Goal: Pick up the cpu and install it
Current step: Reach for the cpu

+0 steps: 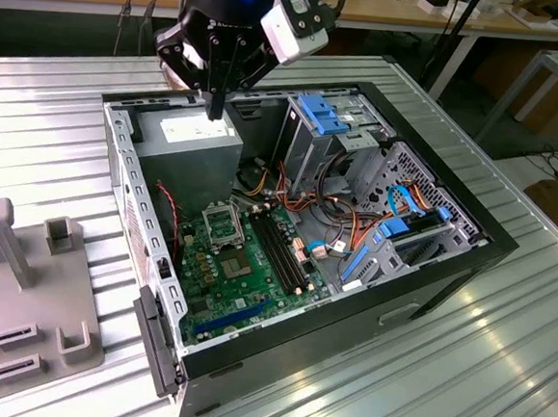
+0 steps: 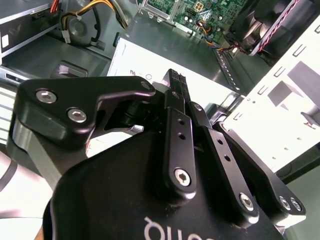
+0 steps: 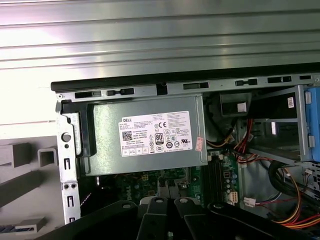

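The cpu (image 1: 235, 263) lies flat on the green motherboard (image 1: 205, 292) inside the open computer case (image 1: 492, 246), just beside the metal-framed socket (image 1: 222, 225) (a small grey square, as far as the exterior view tells). Well apart from it, the tool (image 1: 215, 105) hangs over the grey power supply (image 1: 191, 163), its 2 fingers (image 2: 178, 115) pressed together on nothing. The case stands on the ribbed worktop (image 1: 55, 104).

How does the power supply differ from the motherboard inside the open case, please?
The power supply is a grey metal box with a white label; the motherboard is a flat green board crowded with parts. The power supply rises well above the motherboard. Both sit inside the case.
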